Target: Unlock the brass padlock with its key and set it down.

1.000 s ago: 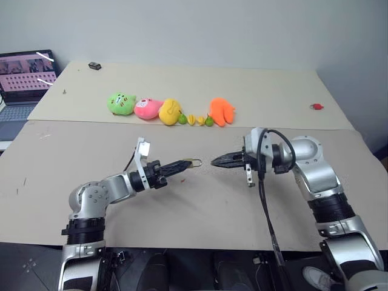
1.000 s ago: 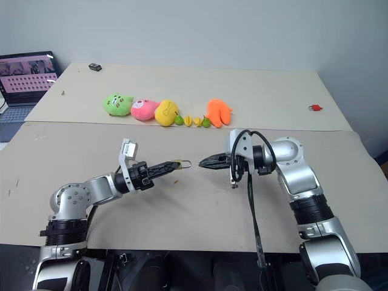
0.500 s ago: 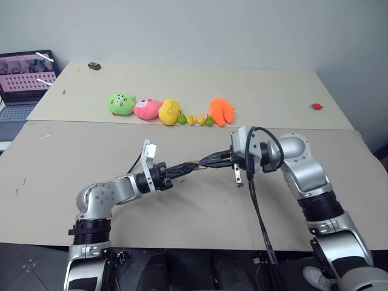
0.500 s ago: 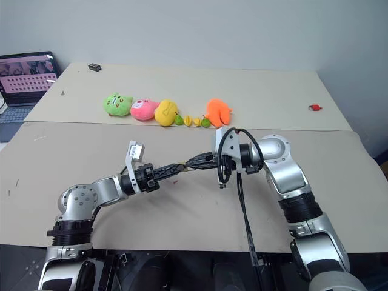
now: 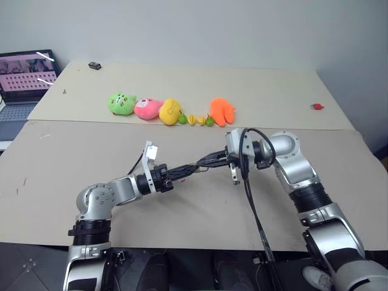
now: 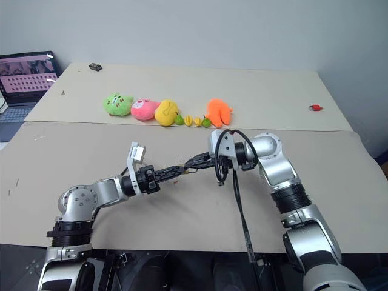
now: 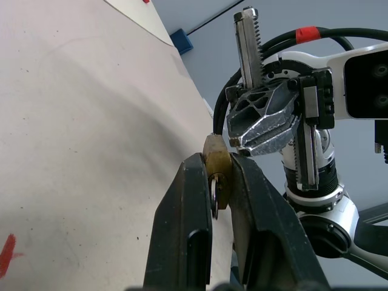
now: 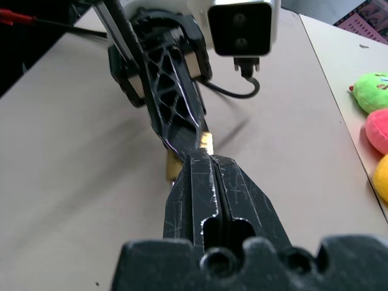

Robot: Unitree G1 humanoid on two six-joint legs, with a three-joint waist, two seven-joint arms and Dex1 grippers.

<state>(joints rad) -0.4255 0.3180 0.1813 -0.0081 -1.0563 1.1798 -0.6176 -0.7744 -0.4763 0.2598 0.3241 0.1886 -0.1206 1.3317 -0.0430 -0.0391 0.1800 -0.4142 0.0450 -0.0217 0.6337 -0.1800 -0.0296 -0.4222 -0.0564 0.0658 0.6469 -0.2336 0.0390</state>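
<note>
Closing in from three o'clock over the last second, the right claw [image 5: 206, 162] has been brought tip to tip with the left claw [image 5: 189, 169], where a gap was seen before. The brass padlock [image 7: 217, 168] is held pinched in the left claw above the surface [image 5: 73, 151], slightly below centre. The right claw is shut tight; whether the key is pinched in it cannot be told. Work at the shackle is judged to be under way.
</note>
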